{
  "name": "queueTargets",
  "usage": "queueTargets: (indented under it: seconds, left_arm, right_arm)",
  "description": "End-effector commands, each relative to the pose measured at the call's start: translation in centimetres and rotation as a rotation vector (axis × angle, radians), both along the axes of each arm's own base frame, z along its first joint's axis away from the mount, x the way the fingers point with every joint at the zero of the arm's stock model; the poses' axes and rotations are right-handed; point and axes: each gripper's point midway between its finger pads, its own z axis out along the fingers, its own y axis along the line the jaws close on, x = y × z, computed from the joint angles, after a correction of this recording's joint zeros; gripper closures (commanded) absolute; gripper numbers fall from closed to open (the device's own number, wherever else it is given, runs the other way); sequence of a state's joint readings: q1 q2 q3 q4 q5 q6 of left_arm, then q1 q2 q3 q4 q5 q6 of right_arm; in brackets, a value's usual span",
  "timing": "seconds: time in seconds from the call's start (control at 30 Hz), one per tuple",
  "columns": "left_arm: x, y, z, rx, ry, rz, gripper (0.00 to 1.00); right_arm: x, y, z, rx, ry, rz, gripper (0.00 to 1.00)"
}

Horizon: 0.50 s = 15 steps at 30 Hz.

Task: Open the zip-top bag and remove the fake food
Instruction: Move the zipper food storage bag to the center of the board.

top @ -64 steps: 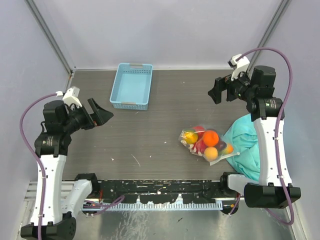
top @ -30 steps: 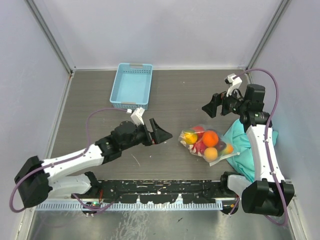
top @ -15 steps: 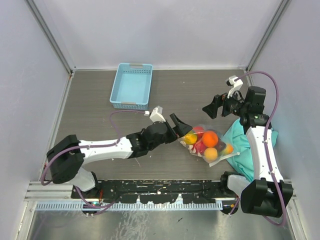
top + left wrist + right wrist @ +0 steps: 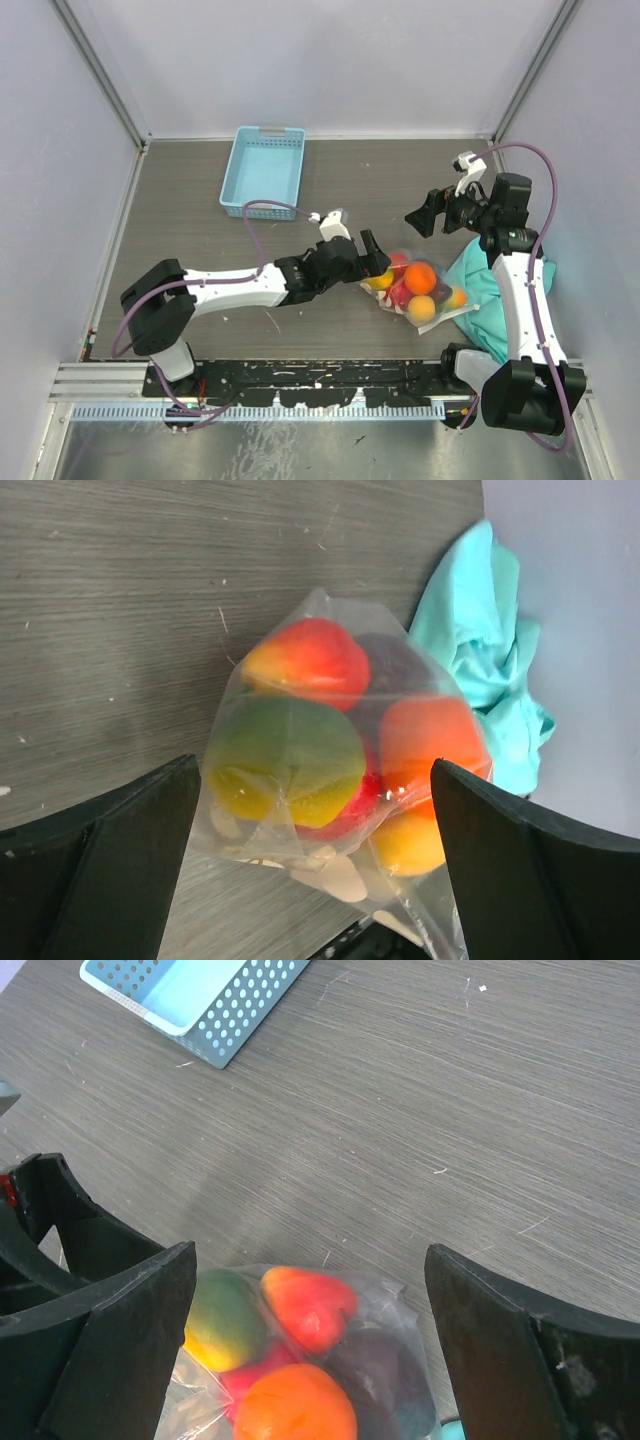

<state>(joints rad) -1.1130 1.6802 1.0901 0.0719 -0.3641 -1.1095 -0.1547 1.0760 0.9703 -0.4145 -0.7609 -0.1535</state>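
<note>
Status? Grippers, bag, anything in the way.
Left gripper jaws open at zip-top bag, no grip. Right gripper open, hovering. Fake food inside bag. Teal cloth abuts bag.

**Robot test cell in a laboratory.**
A dark wood-grain table [image 4: 200, 200] is boxed in on three sides by bare pale walls [image 4: 320, 60], which meet at metal corner posts [image 4: 100, 70]. Two white-and-black arms, left [image 4: 230, 288] and right [image 4: 525, 300], are bolted to a black rail [image 4: 320, 375] along the near edge. A metal base plate [image 4: 300, 440] lies in front of the rail, and each arm trails a loose purple cable [image 4: 270, 207]. The things laid out are handling props: a blue perforated basket [image 4: 262, 170], a clear bag [image 4: 412, 290] of glossy plastic fruit [image 4: 421, 275] and a teal cloth [image 4: 490, 290].
</note>
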Motion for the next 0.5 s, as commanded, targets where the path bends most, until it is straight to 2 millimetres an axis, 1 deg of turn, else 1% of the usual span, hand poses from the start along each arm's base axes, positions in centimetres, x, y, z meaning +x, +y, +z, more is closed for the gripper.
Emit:
queueTargets:
  seconds: [0.0, 0.07, 0.13, 0.23, 0.47]
  left_arm:
    - [-0.89, -0.93, 1.53, 0.034, -0.175, -0.204, 0.04]
    - [-1.29, -1.09, 1.97, -0.009, -0.209, -0.255, 0.10]
    - [-1.34, -1.09, 1.87, -0.038, -0.211, -0.285, 0.20]
    - [-1.21, -1.21, 1.31, -0.049, -0.188, -0.323, 0.28]
    - [-0.71, -0.97, 1.07, -0.079, -0.175, -0.333, 0.63]
  right_arm:
    - [0.08, 0.30, 1.98, 0.009, -0.058, 0.016, 0.00]
    - [0.00, 0.36, 2.00, 0.011, -0.058, 0.019, 0.00]
    - [0.00, 0.37, 1.96, 0.010, -0.059, 0.021, 0.00]
    - [-0.01, 0.39, 1.84, 0.011, -0.057, 0.022, 0.00]
    - [0.02, 0.45, 1.48, 0.015, -0.048, 0.026, 0.00]
